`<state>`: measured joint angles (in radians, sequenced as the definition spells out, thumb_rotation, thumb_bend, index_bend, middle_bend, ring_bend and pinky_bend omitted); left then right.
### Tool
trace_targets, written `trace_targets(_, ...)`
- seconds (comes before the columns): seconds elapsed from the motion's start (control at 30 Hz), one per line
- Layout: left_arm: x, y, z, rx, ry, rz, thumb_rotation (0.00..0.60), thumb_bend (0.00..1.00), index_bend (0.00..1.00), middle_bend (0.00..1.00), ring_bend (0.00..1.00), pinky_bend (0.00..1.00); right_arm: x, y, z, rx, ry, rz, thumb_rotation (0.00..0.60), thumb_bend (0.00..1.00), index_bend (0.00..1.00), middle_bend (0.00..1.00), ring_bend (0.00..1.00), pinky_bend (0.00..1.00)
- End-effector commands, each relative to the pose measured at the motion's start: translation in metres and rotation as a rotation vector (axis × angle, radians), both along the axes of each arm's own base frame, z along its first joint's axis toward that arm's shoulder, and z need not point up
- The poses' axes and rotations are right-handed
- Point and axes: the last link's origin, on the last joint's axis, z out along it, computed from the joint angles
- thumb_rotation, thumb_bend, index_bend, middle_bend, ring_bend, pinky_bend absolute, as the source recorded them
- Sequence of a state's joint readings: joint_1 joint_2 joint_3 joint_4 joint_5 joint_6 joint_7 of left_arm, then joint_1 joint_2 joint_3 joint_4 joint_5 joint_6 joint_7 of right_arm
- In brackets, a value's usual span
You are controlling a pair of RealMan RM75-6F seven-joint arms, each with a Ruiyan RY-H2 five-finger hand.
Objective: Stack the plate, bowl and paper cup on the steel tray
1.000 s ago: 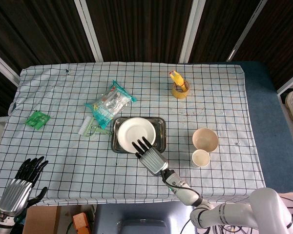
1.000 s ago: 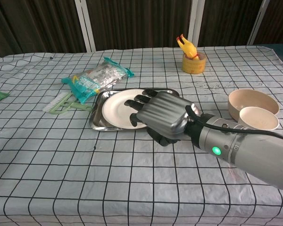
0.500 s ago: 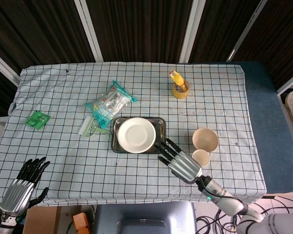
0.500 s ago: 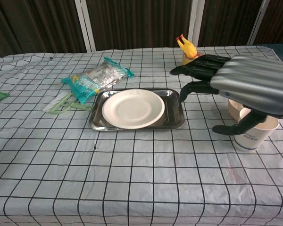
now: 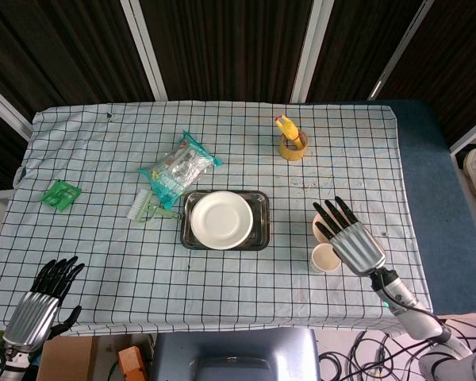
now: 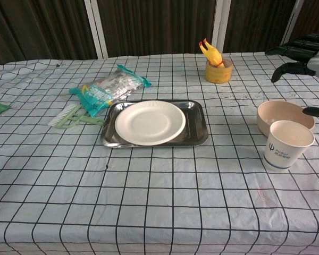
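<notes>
A white plate point(image 5: 221, 220) point(image 6: 150, 122) lies on the steel tray point(image 5: 260, 208) point(image 6: 198, 131) at mid table. To its right stands a beige bowl point(image 5: 318, 225) point(image 6: 284, 115), with a paper cup point(image 5: 324, 259) point(image 6: 287, 143) just in front of it. My right hand point(image 5: 348, 236) point(image 6: 302, 53) hovers above the bowl and cup with its fingers spread and holds nothing; it covers most of the bowl in the head view. My left hand point(image 5: 44, 298) hangs off the table's front left corner, fingers apart and empty.
A teal snack bag point(image 5: 178, 167) point(image 6: 109, 86) and a green brush point(image 5: 147, 208) point(image 6: 72, 115) lie left of the tray. A yellow tape roll with a rubber chicken point(image 5: 291, 140) point(image 6: 217, 66) stands at the back. A green packet point(image 5: 61, 194) lies far left.
My right hand has left the plate on the tray and swung right and up, now over the bowl and cup. The left hand has barely moved.
</notes>
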<state>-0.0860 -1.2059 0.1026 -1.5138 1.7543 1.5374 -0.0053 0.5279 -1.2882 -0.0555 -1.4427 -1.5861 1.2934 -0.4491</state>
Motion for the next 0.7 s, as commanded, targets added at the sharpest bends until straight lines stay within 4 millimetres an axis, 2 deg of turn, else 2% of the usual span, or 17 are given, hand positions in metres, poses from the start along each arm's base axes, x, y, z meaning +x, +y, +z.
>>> trace_targets(0.03,0.0,0.0,-0.001,-0.002,0.002,-0.001,0.6,0.38,0.0,0.0,0.0,0.01,-0.021,-0.013,0.009,-0.014,0.042,-0.052,0.6,0.18,0.27,0.0,0.0,0.0)
trace_targets(0.27,0.0,0.002,-0.004,-0.005,0.01,0.005,0.6,0.38,0.0,0.0,0.0,0.01,-0.05,-0.011,0.025,0.001,0.123,-0.06,0.6,0.18,0.28,0.0,0.0,0.0)
trace_targets(0.43,0.001,0.002,-0.005,-0.007,0.013,0.001,0.6,0.38,0.0,0.0,0.0,0.01,-0.067,-0.007,0.024,0.018,0.12,-0.072,0.6,0.18,0.31,0.0,0.0,0.0)
trace_targets(0.57,0.003,0.002,-0.006,-0.011,0.014,-0.005,0.6,0.38,0.0,0.0,0.0,0.01,-0.076,-0.008,0.012,0.024,0.082,-0.092,0.6,0.18,0.34,0.0,0.0,0.0)
trace_targets(0.7,0.003,0.002,-0.006,-0.014,0.015,-0.004,0.6,0.38,0.0,0.0,0.0,0.01,-0.077,-0.013,-0.007,0.051,0.031,-0.11,0.6,0.18,0.36,0.0,0.0,0.0)
